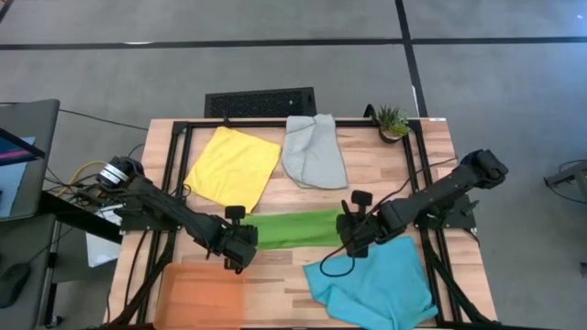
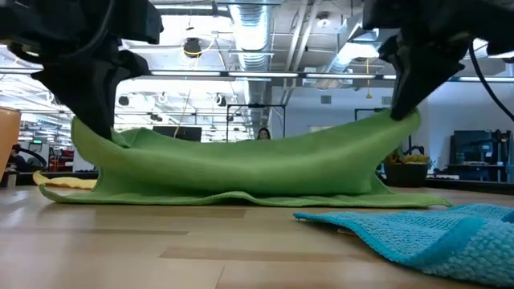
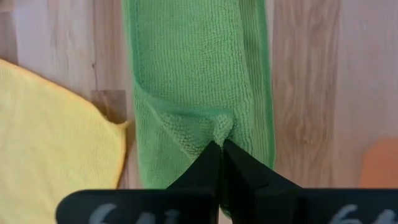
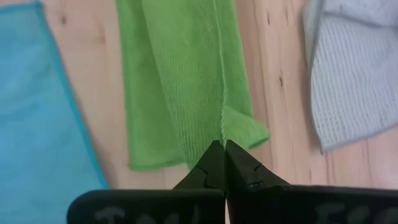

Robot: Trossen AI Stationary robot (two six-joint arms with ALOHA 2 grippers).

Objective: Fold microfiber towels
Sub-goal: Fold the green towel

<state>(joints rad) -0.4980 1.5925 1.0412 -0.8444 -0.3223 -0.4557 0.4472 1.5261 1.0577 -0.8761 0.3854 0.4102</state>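
Left gripper [image 3: 221, 144], right gripper [image 4: 223, 144] each pinch green towel [image 1: 295, 228] ends (tray [image 1: 202, 293] cut off)

You get an overhead cam looking straight down, a table-level cam facing the room, and 2 wrist cams close up; all share the green towel [image 1: 295, 229].

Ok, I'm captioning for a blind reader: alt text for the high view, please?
Two dark arms stretch a green towel between them mid-table, left claw and right claw each shut on an end. A yellow towel and grey towel lie behind, a turquoise towel and orange tray in front.
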